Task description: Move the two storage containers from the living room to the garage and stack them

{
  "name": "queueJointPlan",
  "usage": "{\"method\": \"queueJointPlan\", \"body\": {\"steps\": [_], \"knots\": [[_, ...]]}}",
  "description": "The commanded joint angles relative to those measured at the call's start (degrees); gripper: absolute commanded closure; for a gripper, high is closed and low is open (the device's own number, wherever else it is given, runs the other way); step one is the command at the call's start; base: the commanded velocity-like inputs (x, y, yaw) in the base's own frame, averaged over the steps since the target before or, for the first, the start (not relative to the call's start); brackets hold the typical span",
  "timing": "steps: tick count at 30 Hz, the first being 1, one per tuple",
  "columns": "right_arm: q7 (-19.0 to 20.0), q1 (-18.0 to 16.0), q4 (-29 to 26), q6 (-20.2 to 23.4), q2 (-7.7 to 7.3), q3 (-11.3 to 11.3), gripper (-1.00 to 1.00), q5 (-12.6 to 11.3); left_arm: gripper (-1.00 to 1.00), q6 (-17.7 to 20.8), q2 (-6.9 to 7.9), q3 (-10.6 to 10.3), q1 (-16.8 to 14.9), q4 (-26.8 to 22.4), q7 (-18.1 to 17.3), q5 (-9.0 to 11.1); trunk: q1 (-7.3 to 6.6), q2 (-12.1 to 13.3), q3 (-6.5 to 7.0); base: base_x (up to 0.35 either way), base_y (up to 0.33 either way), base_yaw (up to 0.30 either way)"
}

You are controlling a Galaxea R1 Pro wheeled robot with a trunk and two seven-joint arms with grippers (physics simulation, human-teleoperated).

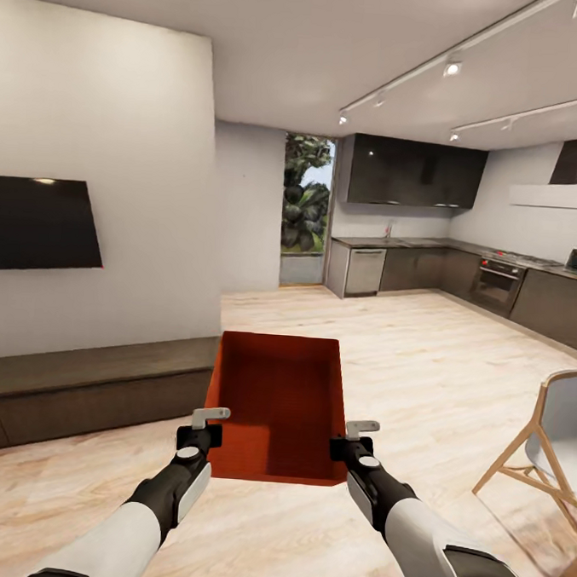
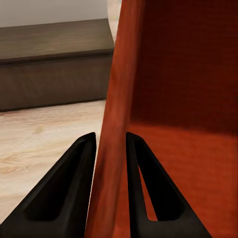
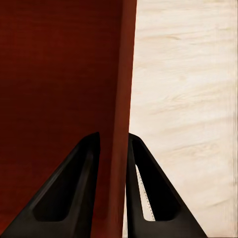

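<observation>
Both arms reach forward from the bottom of the head view, white forearms ending in black wrists. Between them hangs one orange-red container, open top up and empty, held above the light plank floor at 6 o'clock in the view. The left gripper clamps the container's left wall near its near corner; in the left wrist view its two black fingers sit narrow, one on each side of that wall. The right gripper pinches the right wall the same way; in the right wrist view its fingers straddle the wall, with the box's inside to one side and bare planks to the other.

At 9 o'clock a dark TV hangs on a white wall, and a low dark bench runs along beneath it, its end just beside the container's far left corner in the view. At 12 o'clock a tall window shows green foliage. From 1 to 3 o'clock stretches a kitchen with dark cabinets, a long counter and an oven. At 4 o'clock stands a chair with wooden legs and a pale seat.
</observation>
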Motion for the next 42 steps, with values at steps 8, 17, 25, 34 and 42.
{"method": "queueJointPlan", "body": {"steps": [8, 17, 25, 34, 42], "knots": [[-0.1, -0.1, 0.2, -0.2, 0.00, -1.9, 1.00, 0.2, 1.00, -4.6, 1.44, 0.5, -0.1, -0.2, 1.3, -0.9, 0.02, -0.1, -0.11, 0.000, 0.000, -0.283], [-0.1, -0.1, 0.2, -0.2, -0.03, -1.9, 1.00, 0.2, 1.00, -4.6, 1.44, 0.5, -0.1, -0.2, 1.3, -0.9, 0.02, -0.1, -0.11, 0.000, 0.000, -0.283], [-0.1, -0.1, 0.2, -0.2, -0.03, -1.9, 1.00, 0.2, 1.00, -4.6, 1.44, 0.5, -0.1, -0.2, 1.3, -0.9, 0.02, -0.1, -0.11, 0.000, 0.000, -0.283], [-0.1, -0.1, 0.2, -0.2, -0.03, -1.9, 1.00, 0.2, 1.00, -4.6, 1.44, 0.5, -0.1, -0.2, 1.3, -0.9, 0.02, -0.1, -0.11, 0.000, 0.000, -0.283], [-0.1, -0.1, 0.2, -0.2, -0.07, -1.9, 1.00, 0.2, 1.00, -4.6, 1.44, 0.5, -0.1, -0.2, 1.3, -0.9, 0.02, -0.1, -0.11, 0.000, 0.000, -0.283]]}}
